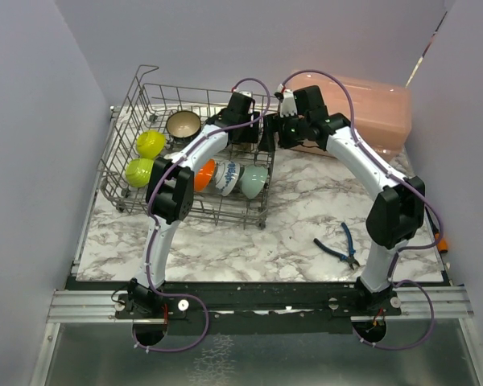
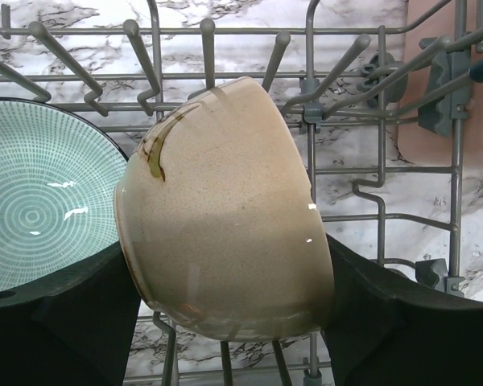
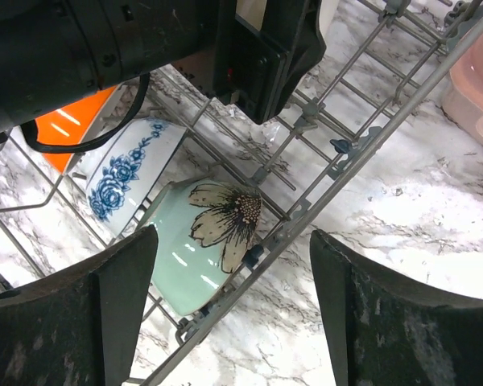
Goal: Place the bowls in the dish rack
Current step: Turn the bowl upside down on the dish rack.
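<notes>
The grey wire dish rack [image 1: 133, 104] stands at the back left and holds two lime bowls [image 1: 149, 145], a dark bowl [image 1: 183, 125], an orange one [image 1: 204, 175], a blue-patterned white one [image 1: 227, 177] and a pale teal one [image 1: 255, 181]. My left gripper [image 1: 243, 135] reaches into the rack. In the left wrist view a beige bowl [image 2: 225, 217] lies on its side among the tines, and my left gripper [image 2: 233, 322] stands open with its fingers close on either side. My right gripper [image 3: 233, 305] hangs open and empty over the rack's edge above the teal flower bowl [image 3: 197, 241].
A pink lidded box [image 1: 378, 112] sits at the back right behind my right arm. Blue-handled pliers [image 1: 342, 245] lie on the marble table [image 1: 225, 249] at the front right. A teal-striped bowl [image 2: 32, 209] stands left of the beige one. Walls close in on both sides.
</notes>
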`<state>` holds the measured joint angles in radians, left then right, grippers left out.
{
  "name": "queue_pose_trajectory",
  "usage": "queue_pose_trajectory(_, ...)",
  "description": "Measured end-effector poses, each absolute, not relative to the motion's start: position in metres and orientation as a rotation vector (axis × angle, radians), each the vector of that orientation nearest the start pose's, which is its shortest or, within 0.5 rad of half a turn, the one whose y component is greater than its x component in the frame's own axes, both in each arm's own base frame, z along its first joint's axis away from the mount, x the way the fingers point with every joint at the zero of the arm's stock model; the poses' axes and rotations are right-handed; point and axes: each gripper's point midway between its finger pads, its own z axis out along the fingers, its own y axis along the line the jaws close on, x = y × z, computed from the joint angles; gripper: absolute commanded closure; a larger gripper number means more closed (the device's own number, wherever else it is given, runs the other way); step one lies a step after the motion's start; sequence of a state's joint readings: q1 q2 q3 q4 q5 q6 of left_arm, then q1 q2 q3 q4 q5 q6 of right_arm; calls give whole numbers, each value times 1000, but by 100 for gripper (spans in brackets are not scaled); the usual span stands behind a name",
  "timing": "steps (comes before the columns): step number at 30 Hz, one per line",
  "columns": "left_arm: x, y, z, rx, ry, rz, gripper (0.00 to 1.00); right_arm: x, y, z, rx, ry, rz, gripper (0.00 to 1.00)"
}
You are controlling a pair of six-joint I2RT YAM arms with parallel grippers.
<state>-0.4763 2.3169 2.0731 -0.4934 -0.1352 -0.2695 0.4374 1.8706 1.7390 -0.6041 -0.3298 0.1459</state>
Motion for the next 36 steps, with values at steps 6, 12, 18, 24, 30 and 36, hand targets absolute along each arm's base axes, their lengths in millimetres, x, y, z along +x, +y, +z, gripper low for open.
queue_pose_trajectory(6,547,-270,110,192,2300,-240,25,422,264,210,-507,2280,664,19)
queue_pose_trajectory(12,547,-269,113,199,2296,-239,41,422,263,207,-502,2285,652,19)
queue_pose_trajectory(18,546,-268,113,217,2294,-252,50,422,261,206,-497,2287,642,19)
queue_pose_trajectory(24,544,-267,120,260,2270,-260,62,421,260,202,-496,2299,639,19)
queue_pose_trajectory(30,540,-269,131,311,2237,-286,74,422,255,195,-483,2315,632,19)
queue_pose_trajectory(36,537,-268,133,316,2227,-284,80,425,248,194,-466,2319,626,19)
